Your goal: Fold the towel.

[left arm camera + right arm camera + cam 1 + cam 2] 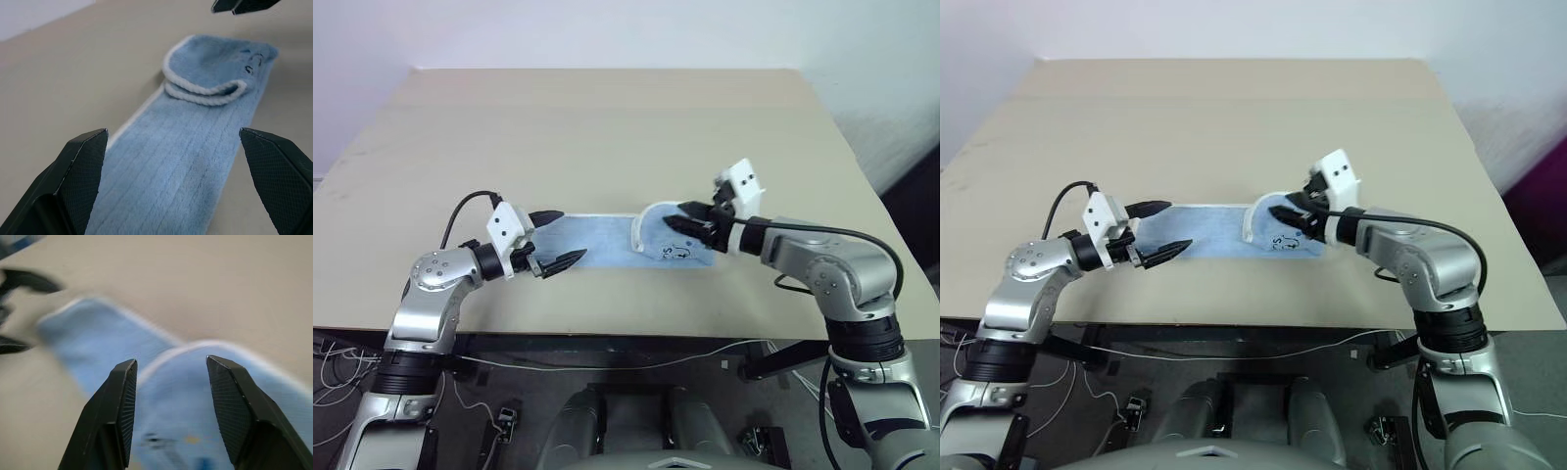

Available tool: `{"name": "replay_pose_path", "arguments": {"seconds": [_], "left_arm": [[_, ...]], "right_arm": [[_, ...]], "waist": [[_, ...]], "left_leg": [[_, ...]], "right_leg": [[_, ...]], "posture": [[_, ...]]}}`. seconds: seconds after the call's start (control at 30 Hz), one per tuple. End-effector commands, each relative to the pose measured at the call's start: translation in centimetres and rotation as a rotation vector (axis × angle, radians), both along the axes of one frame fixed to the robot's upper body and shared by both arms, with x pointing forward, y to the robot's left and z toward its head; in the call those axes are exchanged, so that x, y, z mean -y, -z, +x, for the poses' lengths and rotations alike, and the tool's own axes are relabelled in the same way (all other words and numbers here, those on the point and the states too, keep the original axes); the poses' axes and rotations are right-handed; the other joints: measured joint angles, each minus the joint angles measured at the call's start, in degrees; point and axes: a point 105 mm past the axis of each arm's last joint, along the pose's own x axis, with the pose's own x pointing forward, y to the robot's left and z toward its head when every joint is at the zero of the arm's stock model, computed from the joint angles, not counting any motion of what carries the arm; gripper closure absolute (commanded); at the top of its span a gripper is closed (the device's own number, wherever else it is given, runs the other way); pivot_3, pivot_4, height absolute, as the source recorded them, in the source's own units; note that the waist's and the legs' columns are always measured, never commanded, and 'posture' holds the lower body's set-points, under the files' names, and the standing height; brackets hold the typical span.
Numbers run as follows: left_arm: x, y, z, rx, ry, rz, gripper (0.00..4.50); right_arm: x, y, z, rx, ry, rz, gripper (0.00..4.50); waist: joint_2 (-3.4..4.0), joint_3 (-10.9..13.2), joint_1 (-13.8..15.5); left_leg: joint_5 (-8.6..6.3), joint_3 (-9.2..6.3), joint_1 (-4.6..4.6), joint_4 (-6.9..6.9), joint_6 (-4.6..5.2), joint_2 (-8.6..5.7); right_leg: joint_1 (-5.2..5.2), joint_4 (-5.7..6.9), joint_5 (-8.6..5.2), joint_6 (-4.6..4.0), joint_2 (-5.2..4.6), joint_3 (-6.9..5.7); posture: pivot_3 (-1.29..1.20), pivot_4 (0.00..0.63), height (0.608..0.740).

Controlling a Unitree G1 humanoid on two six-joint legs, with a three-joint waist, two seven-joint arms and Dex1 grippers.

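Towel (607,243): light blue terry, narrow long strip lying left-right on the tan table (607,127), near the table's near edge, roughly centred. White piped edging runs along its far long side. Pile shows faint lengthwise ribs in the left wrist view. Right end is doubled back: a flap curls up and over toward the left, its white-edged rim (203,88) forming a rounded loop that stands a bit proud of the layer beneath, not pressed flat. Small dark printed logo (675,252) sits on the right part, near the near edge, on the curled flap itself. Left end lies flat.

L gripper (556,238): at the towel's left end, pointing right along the strip, fingers spread wide, one on the far side and one on the near side of the cloth; nothing between them, no hold on the towel.

R gripper (680,217): just above the folded right end, pointing left and a little down. In the right wrist view its fingers (122,406) stand part-open w/ the blue cloth seen through the gap below; nothing pinched, not gripping the towel.
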Motion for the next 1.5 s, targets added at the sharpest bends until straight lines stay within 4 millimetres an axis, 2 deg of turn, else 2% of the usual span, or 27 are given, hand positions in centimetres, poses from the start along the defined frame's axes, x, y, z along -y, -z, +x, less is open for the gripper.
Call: {"name": "replay_pose_path", "arguments": {"seconds": [0.03,0.13,0.27,0.33,0.47,0.53,0.77,0.9,1.0,1.13,1.23,1.5], "left_arm": [[-0.7,-1.8,-0.2,0.040,-0.055,-0.083,0.00],[-1.2,-2.0,-0.4,-0.005,-0.138,-0.203,0.00],[-2.0,-1.6,-1.1,-0.059,-0.244,-0.303,0.00],[-2.5,-1.3,-1.6,-0.085,-0.295,-0.352,0.00],[-3.5,-0.7,-2.6,-0.141,-0.410,-0.451,0.00],[-4.0,-0.3,-2.9,-0.178,-0.467,-0.493,0.00],[-4.6,2.1,-5.6,-0.394,-0.622,-0.686,0.00],[-4.4,2.8,-7.0,-0.490,-0.656,-0.849,0.00],[-4.4,3.2,-6.9,-0.553,-0.678,-0.918,0.00],[-4.2,4.3,-5.6,-0.661,-0.737,-0.974,0.00],[-3.5,5.2,-4.7,-0.734,-0.752,-0.973,0.00],[-1.8,5.9,-3.1,-0.853,-0.720,-1.005,0.00]], "right_arm": [[-0.3,-0.6,0.9,0.062,-0.008,0.020,3.39],[-2.3,2.0,1.4,0.074,-0.091,-0.008,4.45],[-2.9,6.4,2.1,0.032,-0.112,-0.090,4.48],[-3.0,8.0,2.2,0.018,-0.120,-0.126,4.48],[-3.1,9.1,2.0,0.036,-0.156,-0.168,4.48],[-3.4,8.5,1.8,0.061,-0.179,-0.152,4.48],[-3.2,0.8,1.1,0.329,-0.243,-0.066,4.48],[-2.6,-1.6,1.2,0.408,-0.247,-0.072,4.48],[-2.7,-2.0,1.4,0.425,-0.252,-0.082,4.48],[-2.8,-2.1,1.6,0.430,-0.254,-0.056,4.48],[-2.6,-2.3,1.5,0.431,-0.247,-0.032,4.48],[-2.2,-2.7,1.1,0.446,-0.218,-0.012,4.48]], "waist": [[0.00,0.00,-0.01],[0.00,0.00,-0.25],[0.00,0.00,-0.18],[0.00,0.00,-0.05],[-0.07,-0.05,0.00],[-0.08,-0.05,0.00],[-0.06,-0.04,0.13],[-0.06,-0.04,0.17],[-0.07,-0.04,0.30],[-0.07,-0.04,0.37],[-0.07,-0.04,0.28],[-0.03,-0.06,0.94]], "left_leg": [[0.00,0.00,0.00,-0.01,0.00,0.00],[0.00,0.00,0.01,-0.01,0.00,0.00],[0.00,0.02,0.01,0.01,-0.01,0.01],[0.00,0.02,0.01,0.02,-0.01,-0.03],[0.00,-0.02,0.11,0.03,-0.02,-0.02],[0.00,-0.03,0.14,0.03,-0.03,-0.02],[0.00,-0.03,0.07,0.02,-0.03,-0.01],[-0.01,-0.03,0.08,0.02,-0.04,-0.01],[-0.01,-0.05,0.08,0.03,-0.04,-0.01],[0.00,-0.04,0.08,0.03,-0.04,-0.05],[0.00,-0.04,0.08,0.03,-0.04,-0.05],[0.01,-0.05,0.10,0.05,-0.06,-0.10]], "right_leg": [[-0.01,0.01,0.00,0.00,0.00,0.00],[-0.01,0.01,0.00,0.00,0.02,0.01],[-0.03,0.04,0.00,0.00,0.05,0.01],[-0.02,0.04,0.00,0.00,0.05,0.01],[0.13,0.02,0.00,0.00,0.06,-0.02],[0.15,0.02,0.00,0.00,0.05,-0.02],[0.07,0.01,0.00,0.00,0.02,0.01],[0.10,-0.01,0.00,0.00,0.01,0.00],[0.12,-0.01,0.00,-0.01,0.00,-0.01],[0.14,-0.02,0.00,-0.01,0.01,-0.02],[0.13,-0.02,0.00,-0.01,0.06,-0.02],[0.19,-0.02,0.00,-0.01,0.03,-0.06]], "posture": [[0.00,0.150,0.740],[0.00,0.150,0.740],[0.00,0.150,0.740],[0.00,0.150,0.740],[0.00,0.150,0.740],[0.00,0.150,0.740],[0.00,0.150,0.740],[0.00,0.150,0.740],[0.00,0.150,0.740],[0.00,0.150,0.740],[0.00,0.150,0.740],[0.00,0.150,0.740]]}}
